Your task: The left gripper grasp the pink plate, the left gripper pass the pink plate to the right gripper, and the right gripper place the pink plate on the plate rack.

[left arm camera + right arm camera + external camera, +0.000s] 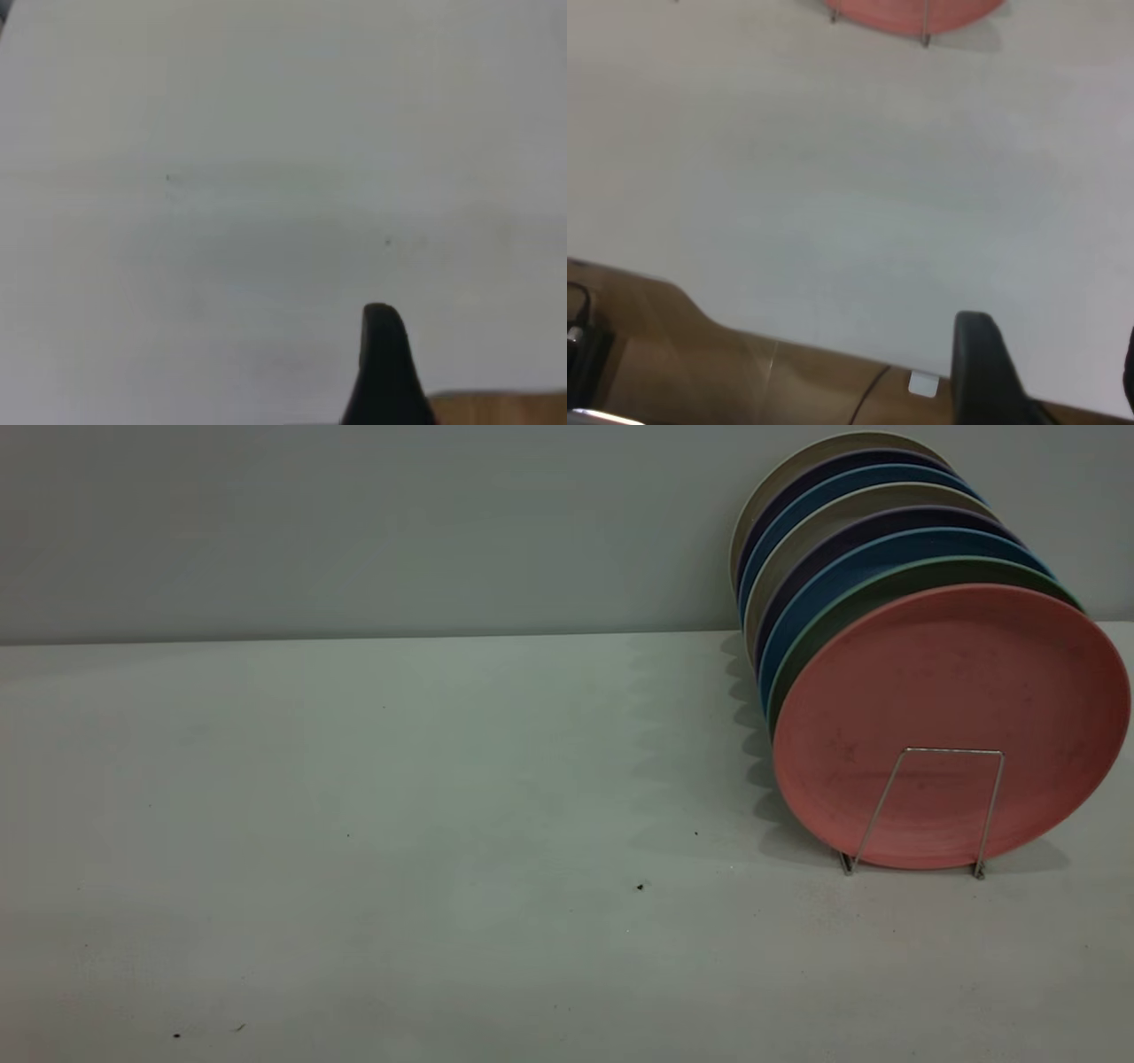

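The pink plate (952, 682) stands upright on edge in the front slot of the plate rack (952, 750) at the table's right, behind the front wire loop. Its lower edge also shows far off in the right wrist view (912, 11), with two rack wires (925, 35) in front of it. No gripper shows in the exterior view. The right gripper (1050, 341) hovers over the bare table near its front edge, open and empty, far from the plate. The left gripper (383, 359) shows only as one dark part over bare table, with nothing on it.
Behind the pink plate the rack holds several more upright plates: green (895, 580), blue (873, 549), purple and beige. Brown floor with a black cable (864, 398) and a white object shows beyond the table's edge.
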Motion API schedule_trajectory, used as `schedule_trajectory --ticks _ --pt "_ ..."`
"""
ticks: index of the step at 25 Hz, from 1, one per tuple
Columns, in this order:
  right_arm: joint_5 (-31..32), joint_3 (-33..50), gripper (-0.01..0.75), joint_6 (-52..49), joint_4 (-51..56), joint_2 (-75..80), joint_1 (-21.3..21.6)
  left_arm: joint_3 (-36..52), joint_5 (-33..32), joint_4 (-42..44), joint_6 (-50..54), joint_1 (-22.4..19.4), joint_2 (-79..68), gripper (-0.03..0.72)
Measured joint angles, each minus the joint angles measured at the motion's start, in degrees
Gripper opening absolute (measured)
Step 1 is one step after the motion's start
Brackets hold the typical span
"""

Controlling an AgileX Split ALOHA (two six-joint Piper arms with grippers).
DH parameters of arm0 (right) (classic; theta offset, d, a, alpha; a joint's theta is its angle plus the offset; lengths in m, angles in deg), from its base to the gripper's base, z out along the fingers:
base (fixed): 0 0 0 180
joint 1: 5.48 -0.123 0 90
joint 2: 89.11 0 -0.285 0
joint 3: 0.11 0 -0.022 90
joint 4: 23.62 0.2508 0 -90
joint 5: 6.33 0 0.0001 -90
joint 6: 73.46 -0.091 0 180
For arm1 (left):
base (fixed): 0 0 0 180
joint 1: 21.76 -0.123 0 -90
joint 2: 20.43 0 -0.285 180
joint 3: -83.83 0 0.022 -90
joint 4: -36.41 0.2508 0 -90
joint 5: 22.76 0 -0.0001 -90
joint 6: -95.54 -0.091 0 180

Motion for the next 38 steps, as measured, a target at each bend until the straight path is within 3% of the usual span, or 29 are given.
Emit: schedule_trajectory --ticks 9,38 --pt "-0.4 0.7 0.393 0.0 0.0 0.0 0.0 4.0 0.8 1.9 -1.0 2.4 0.0 0.539" --pt "-0.6 0.8 0.393 0.0 -0.1 0.0 0.0 6.6 2.1 1.9 -1.9 2.4 0.0 0.538"
